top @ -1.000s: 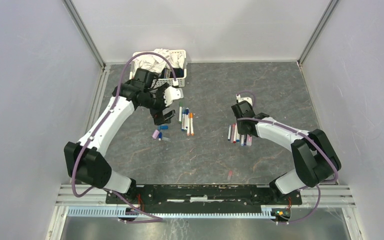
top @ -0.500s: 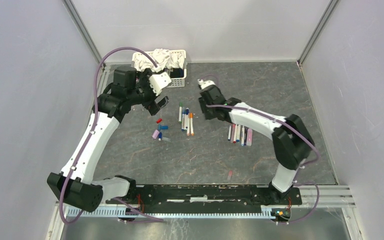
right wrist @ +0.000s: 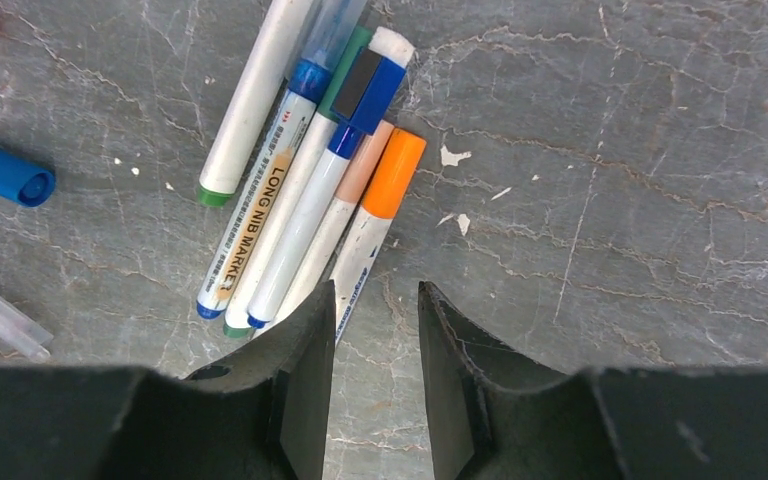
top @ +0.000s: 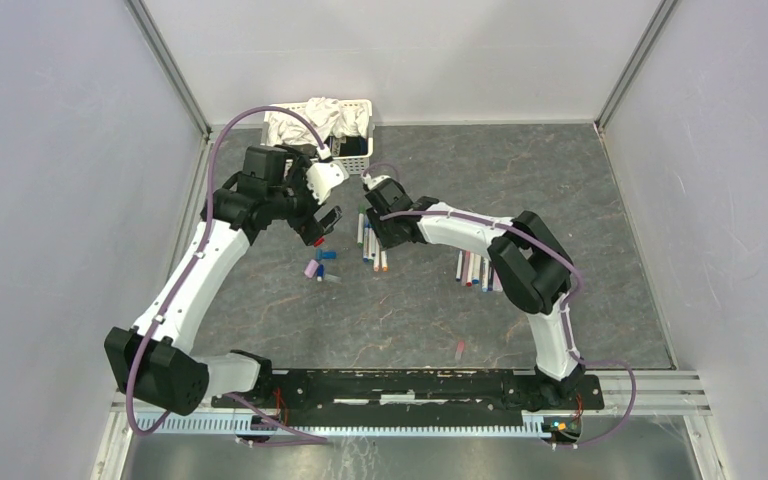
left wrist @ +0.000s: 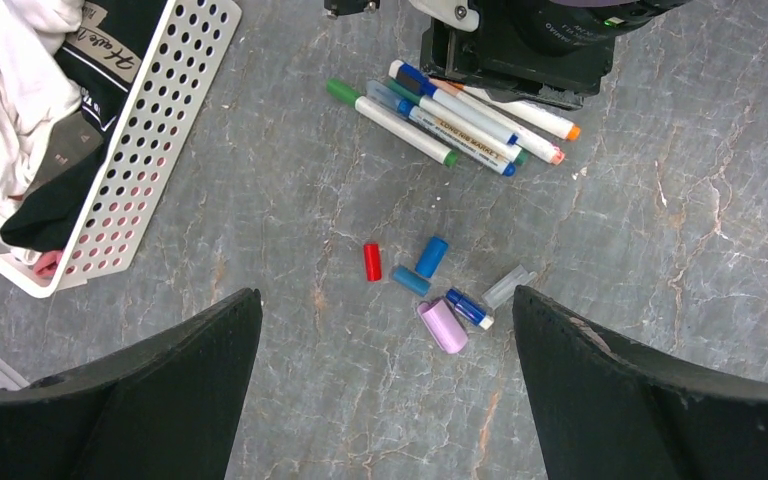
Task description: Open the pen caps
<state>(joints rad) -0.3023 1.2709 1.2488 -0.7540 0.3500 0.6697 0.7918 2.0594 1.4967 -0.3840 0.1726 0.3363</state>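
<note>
The right arm's black two-finger gripper (right wrist: 375, 300) has its jaws a narrow gap apart with nothing between them. It hovers over a bundle of white-barrelled marker pens (right wrist: 290, 210), one fingertip overlapping the barrel of the pen that wears a short orange plastic cap (right wrist: 392, 172), and its white arm reaches leftward across the grey stone-patterned table (top: 610, 200) with the elbow bent. The left arm's black gripper (left wrist: 385, 300) is spread wide and empty above loose short plastic caps, red (left wrist: 372, 261), blue (left wrist: 432, 256) and lilac (left wrist: 444, 326), which lie apart from the bundle; its arm stretches up the left side near a white perforated basket (left wrist: 150, 150) of cloths.

Bright even light, soft shadows, sharp focus
</note>
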